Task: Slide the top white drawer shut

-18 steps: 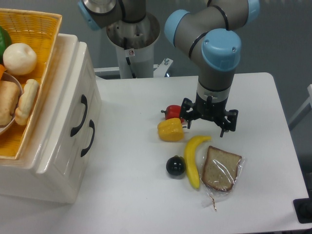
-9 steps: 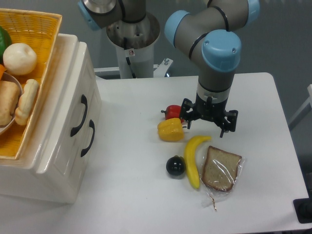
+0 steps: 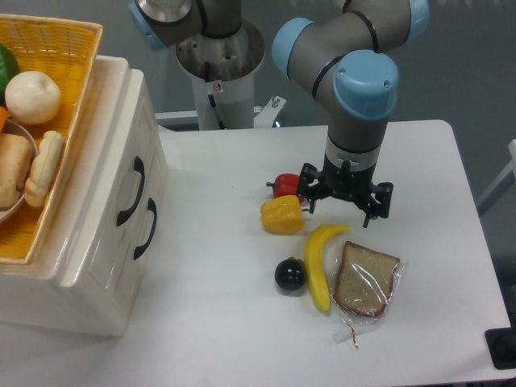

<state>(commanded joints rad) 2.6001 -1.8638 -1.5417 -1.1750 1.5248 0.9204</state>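
- A woven yellow wicker basket sits on top of the chest at the far left, holding a pale round bun-like item, tan bread rolls and a sliver of something green at its edge.
- Below the basket stands a small glossy cream-white plastic chest, resting on the white tabletop at its left side.
- The top white drawer, the upper of the two, shows on the chest's right-facing front with a black curved handle; its front looks about level with the lower drawer beneath, which carries the same black handle.
- Near the middle of the tabletop lies a small red pepper, touching or just beside a yellow bell pepper in front of it.
- Nearer the camera sits a glossy black ball-shaped fruit, just beside a yellow banana that curves upward toward the arm.
- The grey robot arm with light blue joint caps reaches down over the tabletop, well apart from the chest.
- Its black pincer hangs high above the tabletop, fingers spread wide and gripping nothing.
- Right of the banana, touching it, lies a brown bread slice in clear plastic wrap.
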